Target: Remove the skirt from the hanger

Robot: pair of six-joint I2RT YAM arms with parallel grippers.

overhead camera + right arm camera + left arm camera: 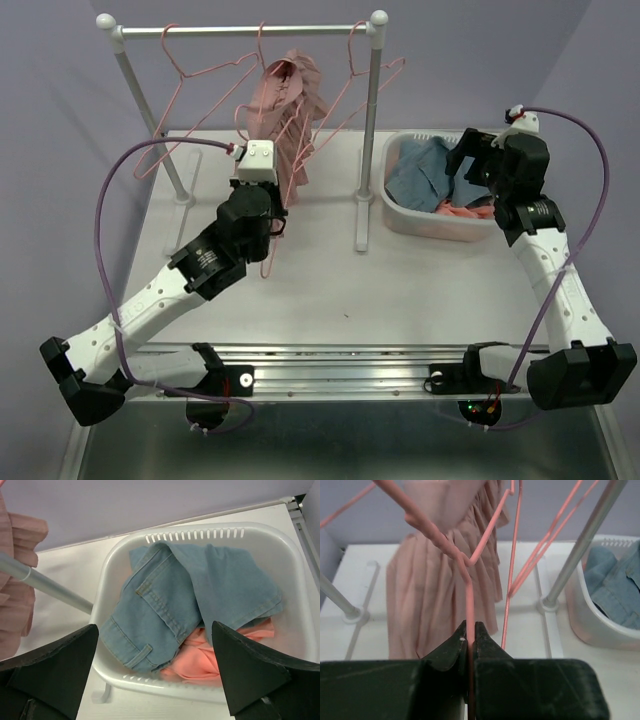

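A dusty-pink pleated skirt hangs from a pink wire hanger at the middle of the rack's rail. In the left wrist view the skirt hangs just beyond my fingers. My left gripper is raised right beside the skirt and shut on the hanger wire, which runs down between its closed tips. My right gripper hovers open over the white basket, nothing between its fingers. A strip of skirt shows at that view's left edge.
The basket holds a blue denim garment over an orange one. The rack's right post stands between skirt and basket. Empty pink hangers hang on either side of the skirt.
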